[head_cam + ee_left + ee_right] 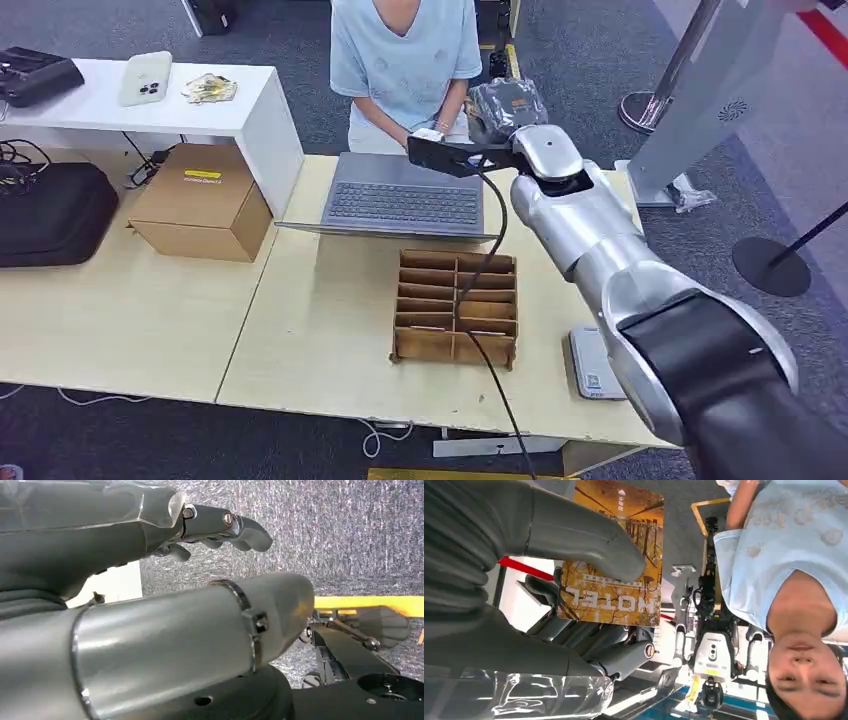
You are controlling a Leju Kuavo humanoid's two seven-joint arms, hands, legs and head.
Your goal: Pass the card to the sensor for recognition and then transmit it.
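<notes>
Orange and printed "HOTEL", the card point(616, 560) sits pinched under the right hand point(500, 120)'s thumb at the table's far side before the person point(405, 60), so the handover wants a steady, level reach (left hand point(220, 527) hangs slack, holding nothing).

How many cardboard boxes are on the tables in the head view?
1. The closed cardboard box sits on the left wooden table, beside the black bag. The wooden divider tray is not counted. Others may be out of view.
</notes>
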